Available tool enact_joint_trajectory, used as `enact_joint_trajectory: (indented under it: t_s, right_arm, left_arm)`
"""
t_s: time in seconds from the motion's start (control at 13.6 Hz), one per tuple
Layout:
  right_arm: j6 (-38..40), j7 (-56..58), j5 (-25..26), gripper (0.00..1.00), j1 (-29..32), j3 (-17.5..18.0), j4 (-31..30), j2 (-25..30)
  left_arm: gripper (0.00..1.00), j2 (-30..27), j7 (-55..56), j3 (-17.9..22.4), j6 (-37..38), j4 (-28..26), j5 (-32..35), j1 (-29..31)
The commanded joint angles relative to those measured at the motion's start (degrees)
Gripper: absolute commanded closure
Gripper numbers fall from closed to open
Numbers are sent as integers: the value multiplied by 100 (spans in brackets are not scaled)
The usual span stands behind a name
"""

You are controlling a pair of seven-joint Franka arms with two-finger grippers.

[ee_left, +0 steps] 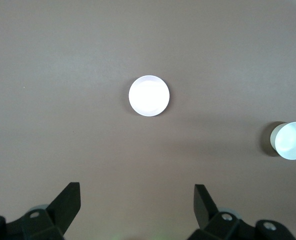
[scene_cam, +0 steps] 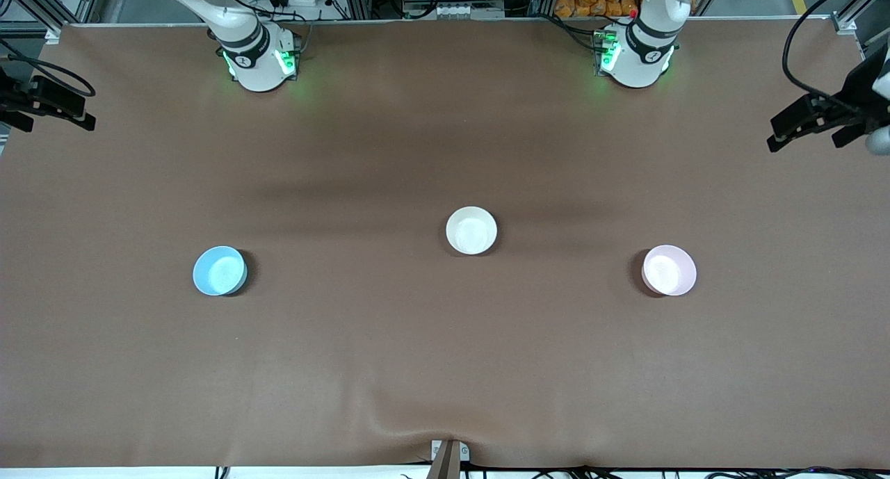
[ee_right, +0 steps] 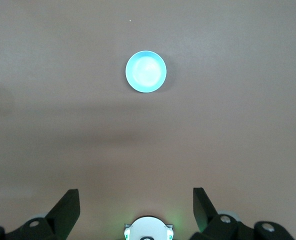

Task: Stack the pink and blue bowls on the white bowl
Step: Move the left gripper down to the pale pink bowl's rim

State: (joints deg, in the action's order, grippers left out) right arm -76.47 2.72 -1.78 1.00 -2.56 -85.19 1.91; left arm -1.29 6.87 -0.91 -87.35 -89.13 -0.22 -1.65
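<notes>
The white bowl (scene_cam: 471, 230) is seen upright at the middle of the brown worktop (scene_cam: 445, 368). The blue bowl (scene_cam: 220, 270) is set toward the right arm's end, the pink bowl (scene_cam: 669, 270) toward the left arm's end, both slightly nearer the front camera and well apart from it. The left gripper (ee_left: 138, 200) is held high over the pink bowl and the right gripper (ee_right: 136, 200) high over the blue bowl; both jaws are spread wide and hold nothing.

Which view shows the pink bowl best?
The front view: the pink bowl sits whole toward the left arm's end of the table, its colour plain. The left wrist view shows it washed out to white. The right wrist view misses it.
</notes>
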Motion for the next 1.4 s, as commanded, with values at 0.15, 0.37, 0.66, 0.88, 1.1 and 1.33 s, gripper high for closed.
enact_joint_trajectory:
  t_s: [0.15,0.37,0.66,0.88,1.1,1.33]
  right_arm:
    - [71,-79,-42,0,-20,-7,64,-15]
    - [71,-79,-42,0,-12,-16,64,-15]
    - [62,-79,-42,0,-29,-7,73,-15]
    - [54,-79,-42,0,-29,-7,73,-15]
    - [54,-79,-50,0,-29,-7,73,-24]
    - [62,-79,-50,0,-21,-7,73,-15]
  left_arm:
    - [0,498,-160,-6,-990,-645,49,261]
    - [0,577,-160,-6,-2388,-1570,49,340]
    - [0,1113,-300,-23,-2945,-1765,-30,402]
    - [0,1315,-300,-41,-3331,-1984,-30,385]
    - [0,1517,-300,-58,-3631,-2082,-22,323]
    - [0,1676,-300,-67,-3772,-2091,-22,314]
